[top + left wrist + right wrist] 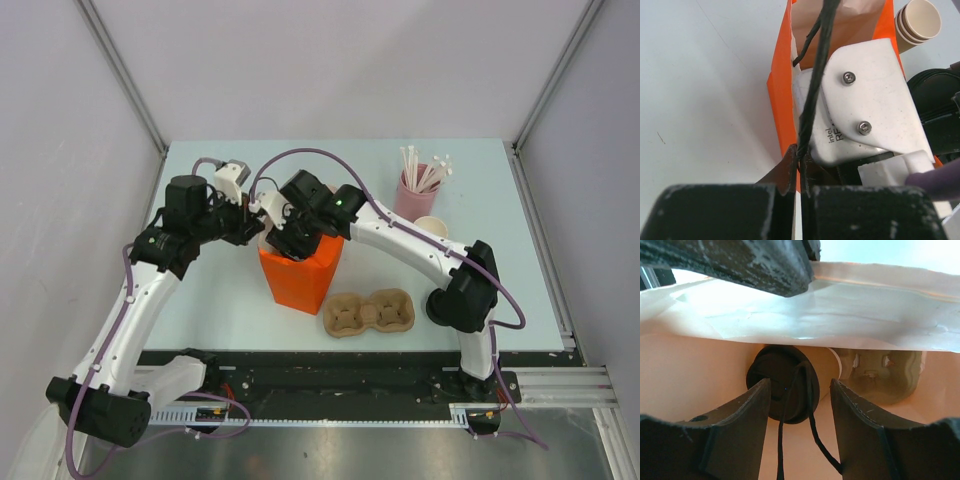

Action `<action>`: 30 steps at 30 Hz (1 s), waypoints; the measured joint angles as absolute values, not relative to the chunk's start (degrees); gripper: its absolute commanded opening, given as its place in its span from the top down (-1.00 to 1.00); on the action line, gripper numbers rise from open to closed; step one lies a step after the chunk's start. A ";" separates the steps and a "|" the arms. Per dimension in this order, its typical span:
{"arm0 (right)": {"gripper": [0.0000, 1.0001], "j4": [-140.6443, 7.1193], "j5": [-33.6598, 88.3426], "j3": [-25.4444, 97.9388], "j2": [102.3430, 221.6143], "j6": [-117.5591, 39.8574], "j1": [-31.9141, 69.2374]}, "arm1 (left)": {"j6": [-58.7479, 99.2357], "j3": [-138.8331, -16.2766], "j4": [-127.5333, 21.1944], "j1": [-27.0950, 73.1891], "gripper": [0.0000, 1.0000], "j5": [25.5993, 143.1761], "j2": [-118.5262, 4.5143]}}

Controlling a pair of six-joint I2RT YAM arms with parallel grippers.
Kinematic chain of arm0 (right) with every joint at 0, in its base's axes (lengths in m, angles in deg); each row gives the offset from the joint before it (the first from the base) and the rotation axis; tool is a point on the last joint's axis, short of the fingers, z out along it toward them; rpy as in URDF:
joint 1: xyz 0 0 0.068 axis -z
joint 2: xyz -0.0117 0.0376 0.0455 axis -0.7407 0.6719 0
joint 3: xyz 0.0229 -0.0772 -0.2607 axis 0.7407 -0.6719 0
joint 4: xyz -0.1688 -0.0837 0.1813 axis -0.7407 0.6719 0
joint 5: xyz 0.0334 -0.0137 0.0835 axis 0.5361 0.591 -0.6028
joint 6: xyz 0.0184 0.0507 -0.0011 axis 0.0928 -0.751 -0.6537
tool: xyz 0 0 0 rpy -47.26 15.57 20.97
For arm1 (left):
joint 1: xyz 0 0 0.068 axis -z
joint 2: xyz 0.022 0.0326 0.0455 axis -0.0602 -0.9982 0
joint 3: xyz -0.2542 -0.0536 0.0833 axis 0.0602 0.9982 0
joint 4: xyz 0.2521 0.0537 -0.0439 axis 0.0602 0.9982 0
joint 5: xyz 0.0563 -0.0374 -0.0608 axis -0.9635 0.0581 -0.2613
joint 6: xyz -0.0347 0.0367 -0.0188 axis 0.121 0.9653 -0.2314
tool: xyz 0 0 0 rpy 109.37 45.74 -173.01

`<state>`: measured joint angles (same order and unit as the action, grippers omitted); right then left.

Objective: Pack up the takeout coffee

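The takeout coffee (782, 385), a brown paper cup with a black lid, sits inside the orange paper bag (300, 280), beside a moulded pulp carrier (880, 375) in the bag. My right gripper (800, 382) is down in the bag's mouth, open, its fingers either side of the lid and not touching it. A black cord handle hangs between them. My left gripper (801, 160) is shut on the bag's black cord. In the top view both grippers, the left (262, 222) and the right (285, 240), meet at the bag's top.
A pulp cup carrier (368, 312) lies right of the bag. A pink straw holder (412, 195) stands at the back right, with a stack of lidless cups (432, 228) next to it. That stack also shows in the left wrist view (917, 22).
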<state>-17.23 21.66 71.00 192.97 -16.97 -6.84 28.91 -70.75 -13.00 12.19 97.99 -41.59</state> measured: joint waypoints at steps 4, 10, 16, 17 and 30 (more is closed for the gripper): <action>-0.14 -17.12 22.05 71.53 192.95 -16.90 -6.84 | 28.88 -70.75 -13.13 12.21 1.00 97.95 -41.59; -0.16 -17.25 22.32 72.42 191.83 -17.03 -6.78 | 29.30 -70.81 -13.31 12.84 0.99 98.30 -41.59; -0.17 -18.26 22.56 72.62 190.61 -17.12 -6.34 | 30.00 -71.03 -13.24 13.37 0.99 98.96 -41.56; -0.18 -18.52 22.53 72.62 190.41 -17.16 -6.32 | 30.22 -71.03 -13.22 13.48 0.99 99.07 -41.56; -0.21 -21.38 22.69 73.14 187.02 -17.67 -6.14 | 30.94 -71.60 -12.59 14.44 0.99 100.81 -41.59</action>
